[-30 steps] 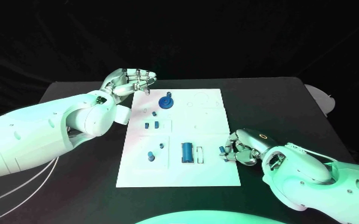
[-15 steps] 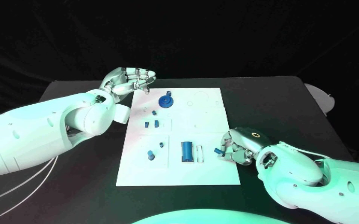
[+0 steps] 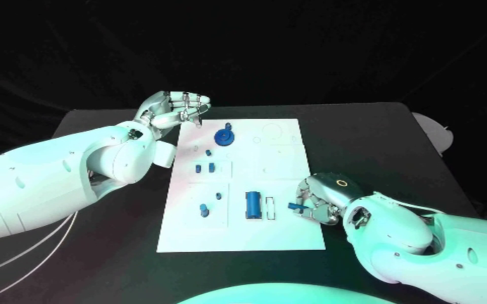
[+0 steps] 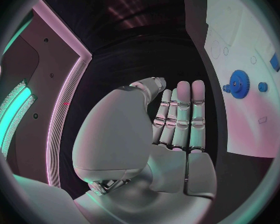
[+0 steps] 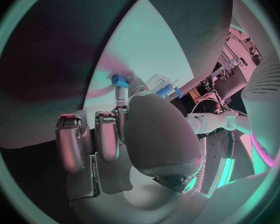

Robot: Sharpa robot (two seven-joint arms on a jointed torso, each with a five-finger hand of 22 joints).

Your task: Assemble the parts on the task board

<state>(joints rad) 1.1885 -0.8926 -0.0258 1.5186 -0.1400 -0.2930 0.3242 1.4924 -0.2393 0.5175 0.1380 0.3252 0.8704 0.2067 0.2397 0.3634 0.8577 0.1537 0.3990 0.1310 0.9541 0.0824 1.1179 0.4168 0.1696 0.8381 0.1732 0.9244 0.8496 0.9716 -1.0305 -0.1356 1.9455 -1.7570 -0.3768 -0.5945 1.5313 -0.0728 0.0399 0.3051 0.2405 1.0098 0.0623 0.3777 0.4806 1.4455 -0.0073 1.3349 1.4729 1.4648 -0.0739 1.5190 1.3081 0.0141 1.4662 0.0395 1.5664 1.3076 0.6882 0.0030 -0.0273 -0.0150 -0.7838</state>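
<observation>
The white task board (image 3: 284, 233) lies in the middle of the black table. On it are a blue gear (image 3: 224, 136), a long blue block (image 3: 253, 205) and several small blue parts (image 3: 206, 167). My right hand (image 3: 325, 202) is at the board's right edge near the front and pinches a small blue part (image 3: 294, 205) in its fingertips; the right wrist view shows that part (image 5: 120, 80) at the fingertips over the board (image 5: 146, 45). My left hand (image 3: 174, 110) hovers off the board's far left corner, holding nothing. The left wrist view shows its fingers (image 4: 184, 114) side by side, with the gear (image 4: 238, 77) beyond them.
A white outlined slot (image 3: 271, 207) sits just right of the long blue block. A pale round object (image 3: 438, 131) lies at the table's right edge. Black table surface (image 3: 376, 142) stretches to the right of the board.
My right hand is still at the board's right edge with the small blue part in its fingertips. The left hand has stayed where it was.
</observation>
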